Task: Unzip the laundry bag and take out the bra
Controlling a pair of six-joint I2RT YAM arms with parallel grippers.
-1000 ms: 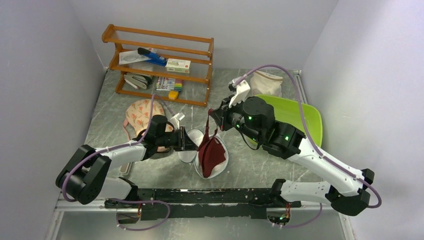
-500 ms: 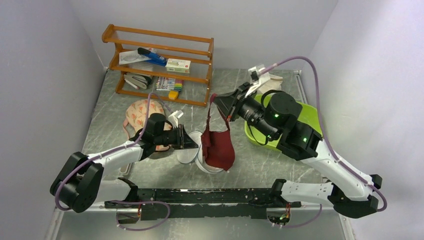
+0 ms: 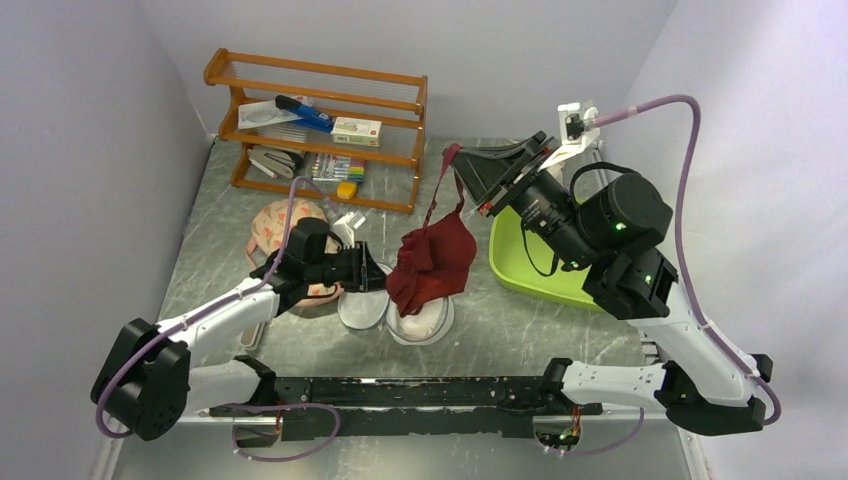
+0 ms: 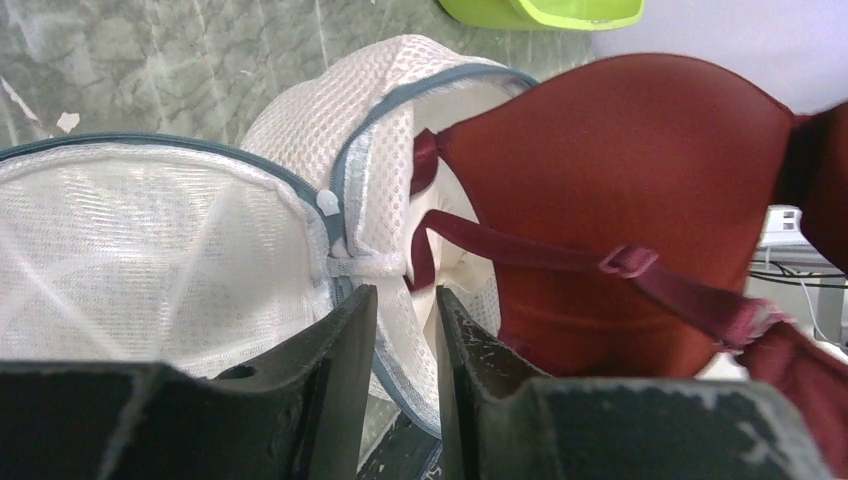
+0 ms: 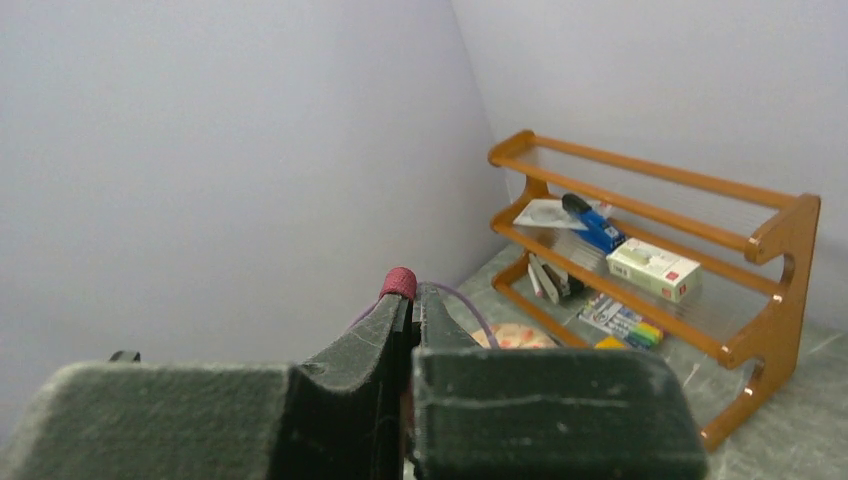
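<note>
The right hand point(image 3: 455, 153), raised high, pinches a strap of the bra point(image 3: 432, 262). The bra hangs below it, one strap trailing into the open laundry bag point(image 3: 362, 310). The left hand point(image 3: 376, 275) clamps the bag's mesh rim between its two halves, on the counter point(image 3: 510, 335). Beyond the left hand, print on the box point(image 3: 356, 131) on the rack point(image 3: 318, 75) is too small to read.

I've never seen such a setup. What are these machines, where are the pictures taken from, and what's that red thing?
Two robot arms are bolted to a table. One picture comes from a camera overhead, the others from each wrist. The left end effector pinches the rim of the open mesh laundry bag. The right end effector holds the dark red bra up by a strap, above the bag. A wooden shelf, green tray and peach floral item sit nearby.
</note>
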